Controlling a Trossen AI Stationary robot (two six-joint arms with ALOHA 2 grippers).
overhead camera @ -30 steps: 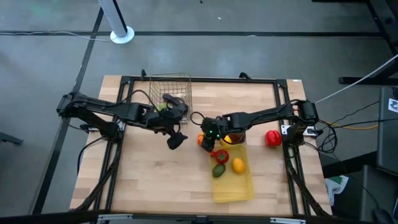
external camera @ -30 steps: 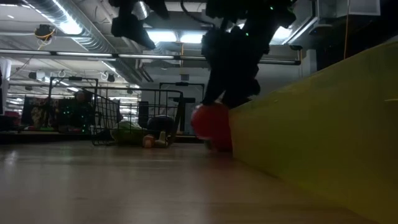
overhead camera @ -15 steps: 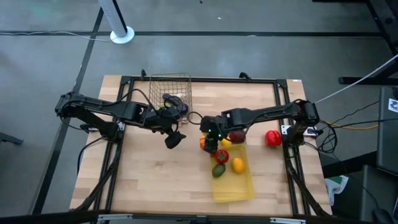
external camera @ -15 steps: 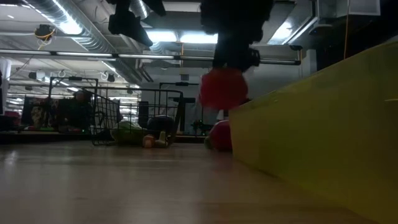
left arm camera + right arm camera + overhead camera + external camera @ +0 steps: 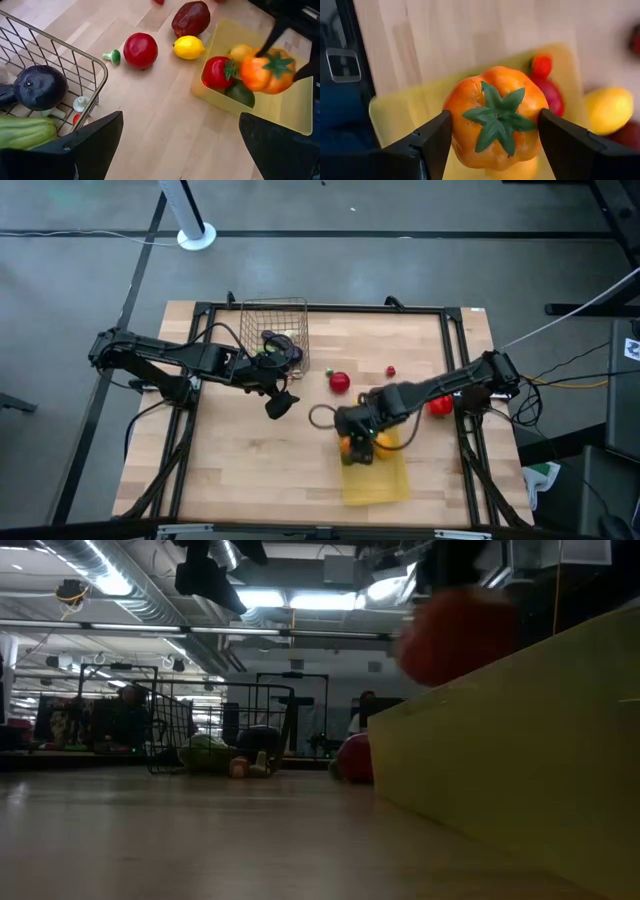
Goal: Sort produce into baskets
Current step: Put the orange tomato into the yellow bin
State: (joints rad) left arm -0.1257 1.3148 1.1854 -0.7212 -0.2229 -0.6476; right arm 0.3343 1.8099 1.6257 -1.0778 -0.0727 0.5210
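Note:
My right gripper (image 5: 355,442) is shut on an orange toy pepper (image 5: 495,117) above the yellow tray (image 5: 378,480). The tray holds a red tomato (image 5: 218,71), a green piece (image 5: 241,93) and a yellow fruit (image 5: 242,50). My left gripper (image 5: 280,402) hangs open and empty beside the near right corner of the wire basket (image 5: 275,325). The basket holds an eggplant (image 5: 40,87) and a green vegetable (image 5: 25,131). A red apple (image 5: 141,50), a lemon (image 5: 189,47) and a dark red piece (image 5: 191,17) lie on the table. My right gripper pinches the orange pepper's two opposite sides (image 5: 451,120) between its fingers (image 5: 427,145). The green stalk end (image 5: 496,117) faces the wrist. The fingers come from above. The pepper is lifted clear, over the tray's far end (image 5: 220,37).
A red pepper (image 5: 438,402) lies by the table's right edge and a small red piece (image 5: 390,371) lies on the far side of the right arm. A mushroom (image 5: 113,56) lies near the basket. In the low view the tray wall (image 5: 520,740) fills the right.
My right gripper has lifted the orange pepper off the table at the tray's far left corner. It has carried it up and toward the near edge, over the tray. The red apple it stood over now shows. My left arm has kept still.

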